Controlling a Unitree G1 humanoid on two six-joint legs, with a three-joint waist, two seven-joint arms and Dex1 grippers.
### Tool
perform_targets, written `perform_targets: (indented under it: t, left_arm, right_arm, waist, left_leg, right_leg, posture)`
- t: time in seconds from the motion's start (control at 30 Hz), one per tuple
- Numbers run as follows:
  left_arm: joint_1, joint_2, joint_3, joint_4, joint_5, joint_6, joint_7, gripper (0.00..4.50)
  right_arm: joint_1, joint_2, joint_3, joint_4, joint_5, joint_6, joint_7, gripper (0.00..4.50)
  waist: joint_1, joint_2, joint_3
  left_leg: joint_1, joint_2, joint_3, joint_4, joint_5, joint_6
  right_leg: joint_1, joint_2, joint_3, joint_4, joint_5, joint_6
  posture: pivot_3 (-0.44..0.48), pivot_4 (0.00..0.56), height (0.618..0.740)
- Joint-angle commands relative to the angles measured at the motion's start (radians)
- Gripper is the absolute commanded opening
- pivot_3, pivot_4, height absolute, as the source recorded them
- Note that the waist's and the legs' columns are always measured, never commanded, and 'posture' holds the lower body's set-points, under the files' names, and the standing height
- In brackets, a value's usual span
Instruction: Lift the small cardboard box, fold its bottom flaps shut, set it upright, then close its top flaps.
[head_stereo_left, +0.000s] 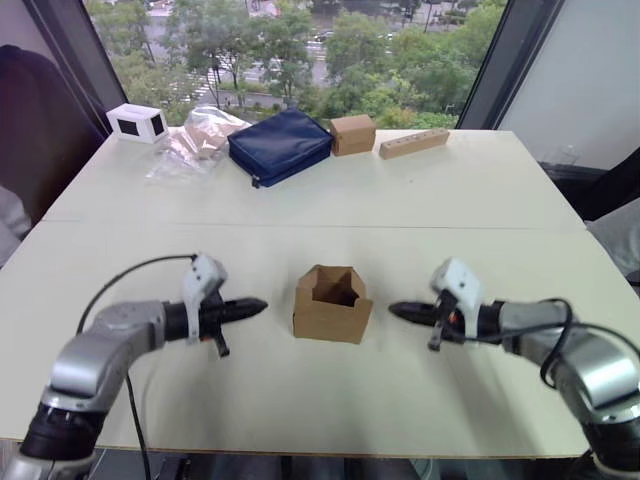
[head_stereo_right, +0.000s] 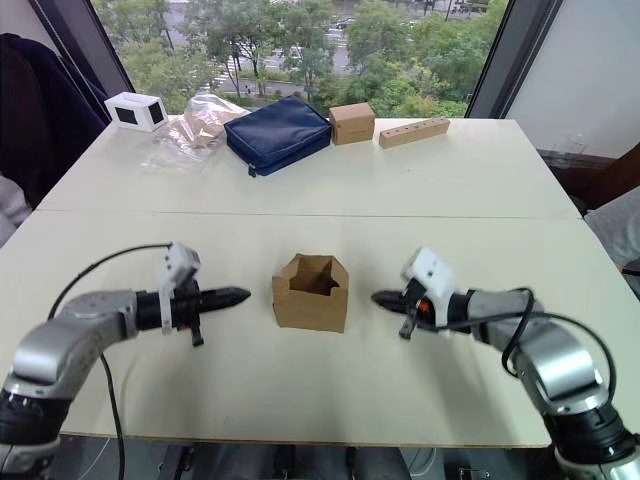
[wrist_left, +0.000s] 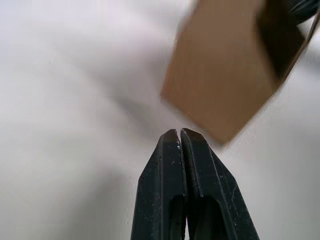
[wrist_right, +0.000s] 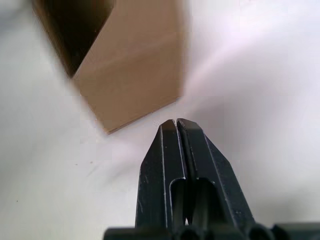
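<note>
The small cardboard box (head_stereo_left: 331, 303) stands upright on the white table (head_stereo_left: 320, 400), its top open and its top flaps (head_stereo_left: 338, 272) raised at the far side. My left gripper (head_stereo_left: 258, 304) is shut and empty, pointing at the box's left wall from a short gap away. On the other side my right gripper (head_stereo_left: 393, 311) is also shut and empty, aimed at the right wall, not touching. The left wrist view shows a brown box wall (wrist_left: 225, 75) just beyond the closed fingers (wrist_left: 167, 170); the right wrist view shows the box's wall (wrist_right: 135, 75) likewise.
At the far edge of the table lie a white device (head_stereo_left: 137, 122), a clear plastic bag (head_stereo_left: 195, 140), a navy pouch (head_stereo_left: 280, 146), a cube-like brown box (head_stereo_left: 352, 134) and a long wooden block with holes (head_stereo_left: 414, 143). A seam (head_stereo_left: 300, 224) crosses the table.
</note>
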Motion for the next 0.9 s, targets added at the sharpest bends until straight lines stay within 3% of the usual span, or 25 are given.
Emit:
perform_targets:
  t: [0.03, 0.2, 0.53, 0.9]
  left_arm:
    - [-0.085, -0.006, -0.020, -0.014, -0.028, 0.005, -0.021, 0.06]
    - [-0.160, -0.025, -0.092, 0.008, -0.005, -0.013, -0.042, 0.06]
    - [-0.189, -0.055, -0.220, 0.069, 0.091, -0.105, -0.085, 0.06]
    - [-0.179, -0.092, -0.237, 0.101, 0.131, -0.138, -0.068, 0.06]
  right_arm:
    - [-0.089, 0.044, -0.023, 0.014, 0.069, 0.000, 0.010, 0.00]
    - [-0.121, 0.086, 0.062, 0.031, 0.044, -0.017, 0.010, 0.00]
    - [-0.140, 0.124, 0.150, 0.039, 0.013, -0.042, 0.015, 0.00]
    - [-0.169, 0.133, 0.233, 0.108, -0.075, -0.094, 0.023, 0.00]
  waist:
    - [-0.002, 0.000, 0.000]
    - [-0.002, 0.000, 0.000]
    - [-0.001, 0.000, 0.000]
    - [-0.001, 0.000, 0.000]
  left_leg:
    - [0.000, 0.000, 0.000, 0.000, 0.000, 0.000]
    - [0.000, 0.000, 0.000, -0.001, 0.000, 0.000]
    - [0.000, 0.000, 0.000, 0.000, 0.000, 0.000]
    - [0.000, 0.000, 0.000, 0.000, 0.000, 0.000]
  right_leg:
    - [0.000, 0.000, 0.000, 0.000, 0.000, 0.000]
    - [0.000, 0.001, 0.000, 0.000, 0.000, 0.000]
    - [0.000, 0.001, 0.000, 0.000, 0.000, 0.000]
    - [0.000, 0.001, 0.000, 0.000, 0.000, 0.000]
  posture:
    - [0.000, 0.150, 0.740]
    - [0.000, 0.150, 0.740]
    - [0.000, 0.150, 0.740]
    - [0.000, 0.150, 0.740]
